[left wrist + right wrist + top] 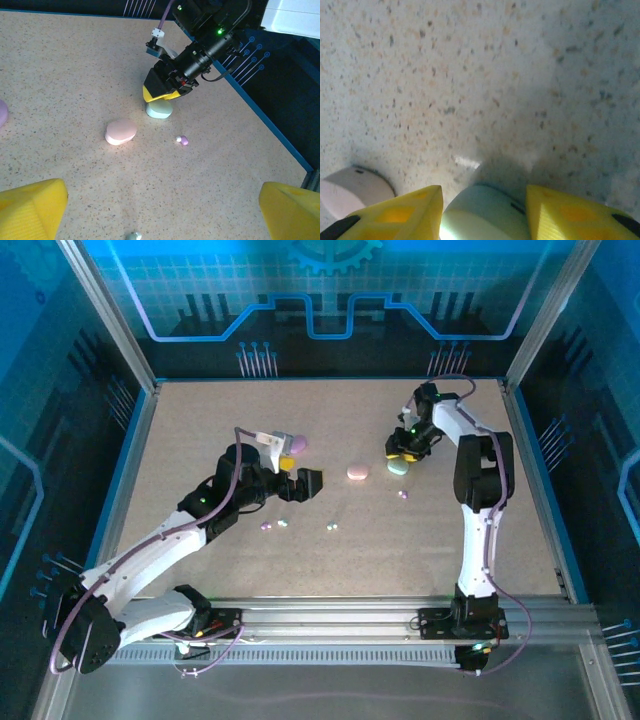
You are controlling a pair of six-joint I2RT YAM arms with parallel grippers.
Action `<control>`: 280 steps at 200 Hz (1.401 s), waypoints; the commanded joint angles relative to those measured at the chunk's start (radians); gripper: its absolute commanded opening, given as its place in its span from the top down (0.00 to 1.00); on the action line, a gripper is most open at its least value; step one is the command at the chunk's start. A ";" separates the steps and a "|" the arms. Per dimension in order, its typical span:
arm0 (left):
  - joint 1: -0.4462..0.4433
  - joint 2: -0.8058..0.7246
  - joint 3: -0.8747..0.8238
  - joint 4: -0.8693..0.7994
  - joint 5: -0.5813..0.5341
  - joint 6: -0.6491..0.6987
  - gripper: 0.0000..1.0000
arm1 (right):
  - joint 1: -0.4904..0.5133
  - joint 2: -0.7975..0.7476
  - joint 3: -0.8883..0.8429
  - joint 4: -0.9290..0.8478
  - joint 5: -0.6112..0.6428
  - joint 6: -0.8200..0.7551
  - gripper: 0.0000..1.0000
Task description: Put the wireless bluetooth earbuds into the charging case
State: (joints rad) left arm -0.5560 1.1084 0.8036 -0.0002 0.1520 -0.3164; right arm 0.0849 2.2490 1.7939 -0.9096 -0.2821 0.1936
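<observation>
Right wrist view is showing the right gripper flanking a pale mint pebble-shaped plastic case; gripping or not, I cannot tell. The left gripper is hanging wide open over free table. A tiny purple rounded earbud is lying nearby, apart from the blue edge rail.

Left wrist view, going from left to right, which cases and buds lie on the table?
purple case → pink case → mint case → purple bud
</observation>
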 commanded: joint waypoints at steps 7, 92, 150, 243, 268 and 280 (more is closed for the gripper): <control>0.007 -0.009 0.031 -0.001 0.027 -0.028 0.01 | -0.002 -0.089 -0.066 -0.011 -0.015 -0.026 0.50; 0.007 -0.014 0.029 0.001 0.038 -0.042 0.01 | 0.045 -0.143 -0.184 0.037 0.128 -0.047 0.44; 0.007 -0.009 0.031 0.003 0.046 -0.047 0.01 | 0.096 -0.135 -0.177 0.031 0.287 -0.068 0.43; 0.007 -0.016 0.031 -0.005 0.031 -0.055 0.01 | 0.156 -0.217 -0.227 0.058 0.387 -0.075 0.67; 0.008 -0.025 0.030 -0.005 0.009 -0.081 0.01 | 0.180 -0.349 -0.281 0.086 0.358 -0.058 0.69; 0.008 -0.027 0.035 -0.003 0.018 -0.099 0.01 | 0.196 -0.448 -0.329 0.120 0.319 -0.045 0.71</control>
State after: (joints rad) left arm -0.5560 1.1080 0.8047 -0.0002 0.1726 -0.3695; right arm 0.2424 1.9930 1.5185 -0.8352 0.0853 0.1234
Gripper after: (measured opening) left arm 0.989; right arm 0.371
